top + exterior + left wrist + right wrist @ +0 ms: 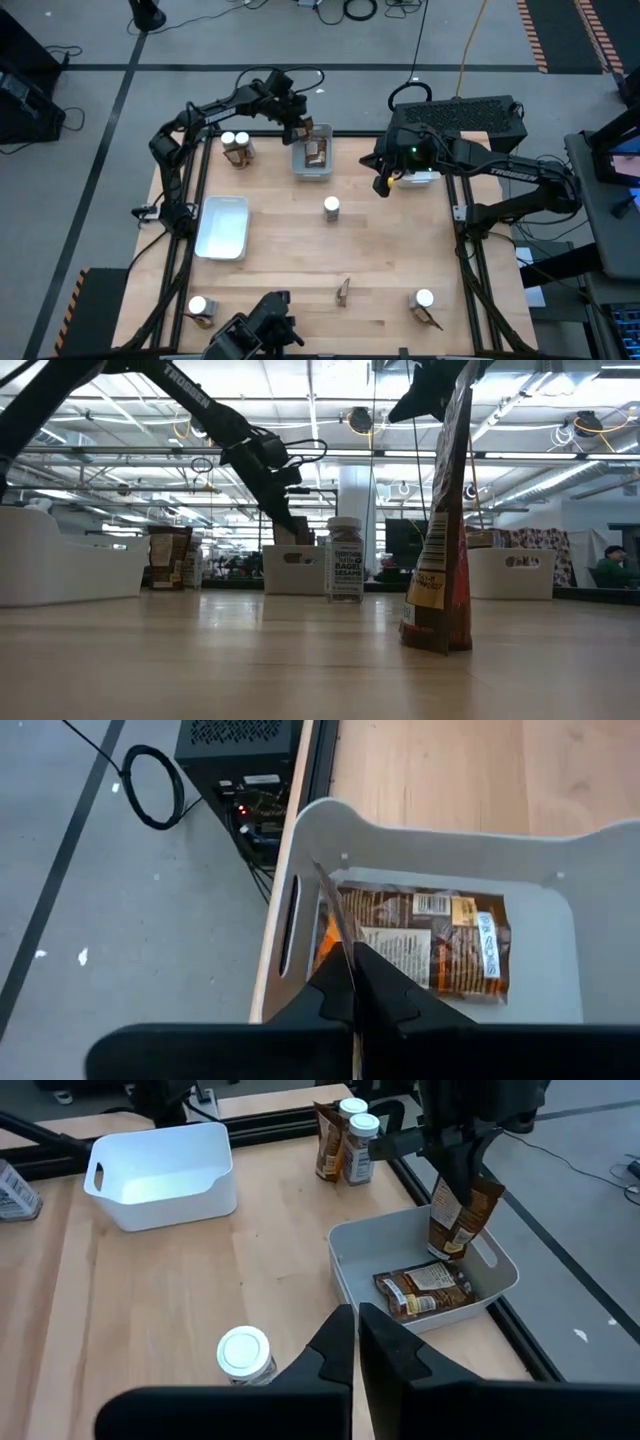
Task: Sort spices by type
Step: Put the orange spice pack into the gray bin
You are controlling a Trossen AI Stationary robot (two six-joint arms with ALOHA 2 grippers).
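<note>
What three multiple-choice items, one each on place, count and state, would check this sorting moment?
1. Where is the left gripper?
A. over the grey tray at the table's far edge
B. over the white tray
C. at the table's near edge

2. How many packets lie flat inside the grey tray?
A. none
B. one
C. three

3. What is the left gripper doing?
A. waiting with jaws open
B. jaws shut on a brown packet hanging upright
C. gripping a white-capped jar

Answers:
1 A: the high view puts it above that tray.
2 B: one flat packet shows on the tray floor.
3 B: the held packet hangs from its jaws over the tray.
</note>
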